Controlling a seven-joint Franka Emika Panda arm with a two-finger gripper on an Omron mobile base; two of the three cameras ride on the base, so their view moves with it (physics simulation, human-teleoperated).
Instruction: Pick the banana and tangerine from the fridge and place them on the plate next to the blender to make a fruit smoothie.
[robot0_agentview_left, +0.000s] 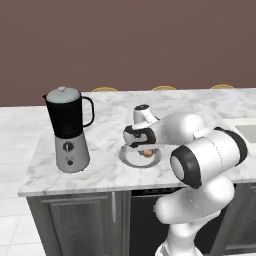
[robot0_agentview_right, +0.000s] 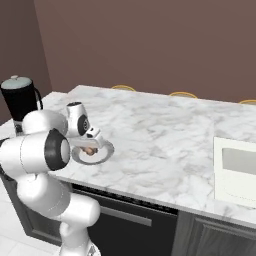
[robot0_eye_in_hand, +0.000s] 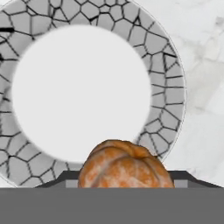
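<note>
My gripper (robot0_agentview_left: 145, 150) (robot0_agentview_right: 90, 148) hangs low over the plate (robot0_agentview_left: 127, 159) (robot0_agentview_right: 108, 149), shut on the tangerine (robot0_agentview_left: 148, 153) (robot0_agentview_right: 90, 150). In the hand view the orange tangerine (robot0_eye_in_hand: 124, 164) sits between my finger tips at the bottom, over the near rim of the plate (robot0_eye_in_hand: 166, 65), which has a white centre and a cracked grey border. I cannot tell whether the fruit touches the plate. The blender (robot0_agentview_left: 68, 130) (robot0_agentview_right: 20, 102), a black jar on a silver base, stands on the counter to the plate's left. The banana and the fridge are out of view.
The marble counter (robot0_agentview_left: 190, 100) (robot0_agentview_right: 160, 130) stretches to the right of the plate. A sink (robot0_agentview_left: 247, 131) (robot0_agentview_right: 235, 170) is set into it at the far right. Yellow chair backs (robot0_agentview_left: 104, 89) peek above its far edge.
</note>
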